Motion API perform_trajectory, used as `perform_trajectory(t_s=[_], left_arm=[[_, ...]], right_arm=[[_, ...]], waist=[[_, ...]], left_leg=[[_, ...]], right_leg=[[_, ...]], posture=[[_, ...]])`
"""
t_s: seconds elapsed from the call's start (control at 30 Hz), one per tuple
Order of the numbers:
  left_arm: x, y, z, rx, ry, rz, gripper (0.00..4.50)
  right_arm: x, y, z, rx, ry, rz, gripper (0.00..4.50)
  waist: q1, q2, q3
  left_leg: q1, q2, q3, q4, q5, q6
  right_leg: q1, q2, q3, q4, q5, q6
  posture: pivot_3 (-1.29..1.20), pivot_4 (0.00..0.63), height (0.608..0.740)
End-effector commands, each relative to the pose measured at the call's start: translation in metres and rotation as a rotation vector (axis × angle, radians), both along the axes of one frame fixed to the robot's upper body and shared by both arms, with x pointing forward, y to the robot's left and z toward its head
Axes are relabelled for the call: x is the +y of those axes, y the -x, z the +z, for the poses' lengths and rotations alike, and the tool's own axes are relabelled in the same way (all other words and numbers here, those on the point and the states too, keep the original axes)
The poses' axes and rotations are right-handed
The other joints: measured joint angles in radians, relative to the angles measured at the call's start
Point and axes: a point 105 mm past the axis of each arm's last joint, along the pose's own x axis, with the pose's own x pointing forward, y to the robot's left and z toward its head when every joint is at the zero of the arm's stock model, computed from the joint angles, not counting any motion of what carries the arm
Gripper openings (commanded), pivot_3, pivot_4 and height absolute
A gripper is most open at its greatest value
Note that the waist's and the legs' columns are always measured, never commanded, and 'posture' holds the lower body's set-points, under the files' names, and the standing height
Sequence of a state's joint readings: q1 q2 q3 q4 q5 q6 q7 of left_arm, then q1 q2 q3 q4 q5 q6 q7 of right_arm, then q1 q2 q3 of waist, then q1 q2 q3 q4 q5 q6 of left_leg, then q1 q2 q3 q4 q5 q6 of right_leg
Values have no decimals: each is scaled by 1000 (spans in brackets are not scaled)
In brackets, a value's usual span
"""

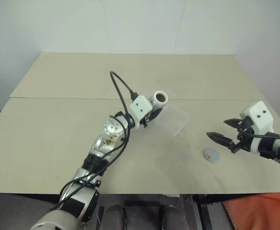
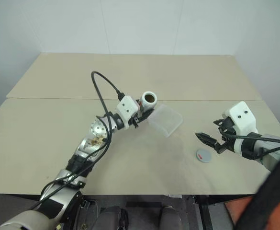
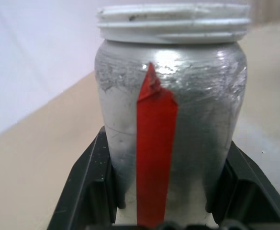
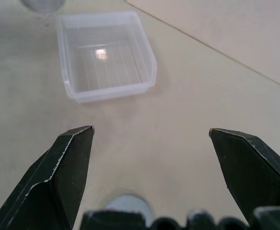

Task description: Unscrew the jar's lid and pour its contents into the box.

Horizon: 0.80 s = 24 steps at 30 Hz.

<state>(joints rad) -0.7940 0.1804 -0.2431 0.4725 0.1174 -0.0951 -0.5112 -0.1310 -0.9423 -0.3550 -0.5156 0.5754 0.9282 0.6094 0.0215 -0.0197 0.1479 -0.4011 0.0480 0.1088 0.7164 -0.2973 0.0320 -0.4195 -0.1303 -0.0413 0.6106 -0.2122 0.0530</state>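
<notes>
My left gripper [image 1: 154, 109] is shut on the jar [image 1: 159, 99], a silvery cylinder with a red strip [image 3: 155, 143] down its side. The jar hangs lidless, mouth up, just beside the far-left corner of the box [image 1: 173, 120], a clear shallow tray. Both black fingers [image 3: 89, 187] clamp the jar's lower body. The contents are hidden inside the jar. The lid [image 1: 211, 154], a grey disc with a red mark, lies flat on the table to the right. Just above it, my right gripper [image 1: 224, 132] stands open and holds nothing, pointing toward the box [image 4: 104, 55].
The beige table [image 1: 58, 139] has a seam running across it behind the box. A white wall stands behind the far edge. A black cable [image 1: 120, 88] loops up from my left wrist.
</notes>
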Motion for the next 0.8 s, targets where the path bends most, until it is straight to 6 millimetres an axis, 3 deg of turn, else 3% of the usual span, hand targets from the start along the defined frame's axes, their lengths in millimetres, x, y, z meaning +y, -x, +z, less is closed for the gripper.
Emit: perform_trajectory(t_s=[0.03, 0.2, 0.4, 0.63, 0.8], left_arm=[[-15, -20, 19, -274, -317, 14, 2016], [-33, -36, 34, -597, -674, -5, 2016], [-50, -38, 43, -949, -949, -22, 2016], [-70, -27, 51, -1325, -1094, -109, 2016], [-76, -23, 54, -1499, -1157, -143, 2016]], right_arm=[[13, 0, 15, -86, -16, 13, 4470], [20, 4, 8, -86, -26, 10, 4470], [22, 11, 10, -108, -61, -11, 4470], [20, 15, 10, -128, -104, -35, 4470], [14, 15, 14, -149, -116, -64, 4470]], waist=[[4, -1, 1], [17, -2, 1], [21, -5, 3], [21, -8, 5], [20, -8, 5]], left_leg=[[0, 0, 0, 0, 0, 0], [-5, -1, 0, 0, 1, -2], [-7, -1, 0, 0, 1, -2], [-10, 0, 0, 3, 0, -1], [-10, 0, 0, 4, 0, -1]], right_leg=[[0, 0, 0, 0, 0, 0], [-2, 0, -1, 0, 1, 1], [-3, 0, -2, -1, 1, 2], [-5, 0, -2, 0, 1, 3], [-5, 0, -2, 0, 1, 3]], posture=[[0, 150, 740], [0, 150, 740], [0, 150, 740], [0, 150, 740], [0, 150, 740]])
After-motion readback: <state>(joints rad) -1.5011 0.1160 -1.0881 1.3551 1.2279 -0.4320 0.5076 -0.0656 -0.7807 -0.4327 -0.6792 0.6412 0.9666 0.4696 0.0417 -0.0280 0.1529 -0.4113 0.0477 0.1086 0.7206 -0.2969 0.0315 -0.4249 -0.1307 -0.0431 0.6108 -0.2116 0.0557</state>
